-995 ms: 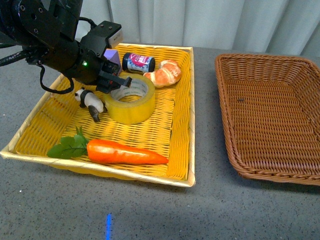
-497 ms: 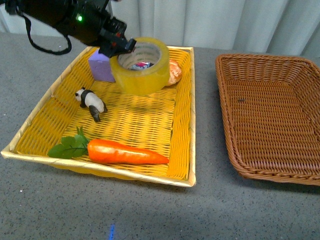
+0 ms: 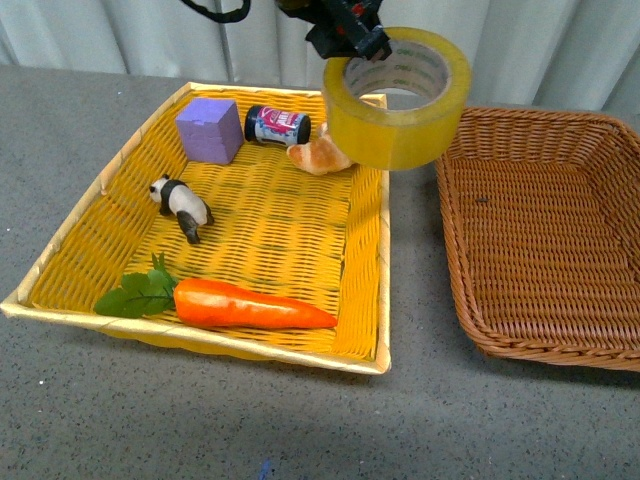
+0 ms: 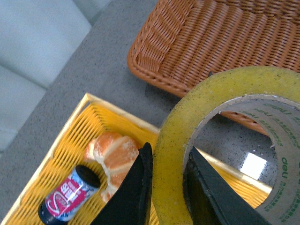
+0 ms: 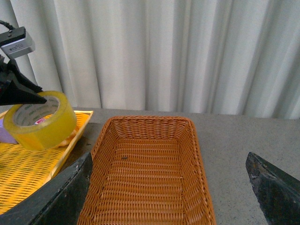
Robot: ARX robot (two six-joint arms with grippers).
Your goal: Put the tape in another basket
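- left gripper [image 3: 362, 45] is clamped on the tape [image 3: 400, 105]: 1 finger [image 4: 138, 187] on the outside of the yellow wall, the other inside the core, gripping at the roll's 10 o'clock edge in the front view
- tape's up in the air over the 1 o'clock corner of the yellow basket [image 3: 384, 250], just beside the brown basket [image 3: 452, 210], which sits at 3 o'clock
- roll's nearly flat, hole axis pointing up and tipped a bit toward the camera
- right gripper [image 5: 168, 201] is spread wide with nothing in it, brown basket in front of it
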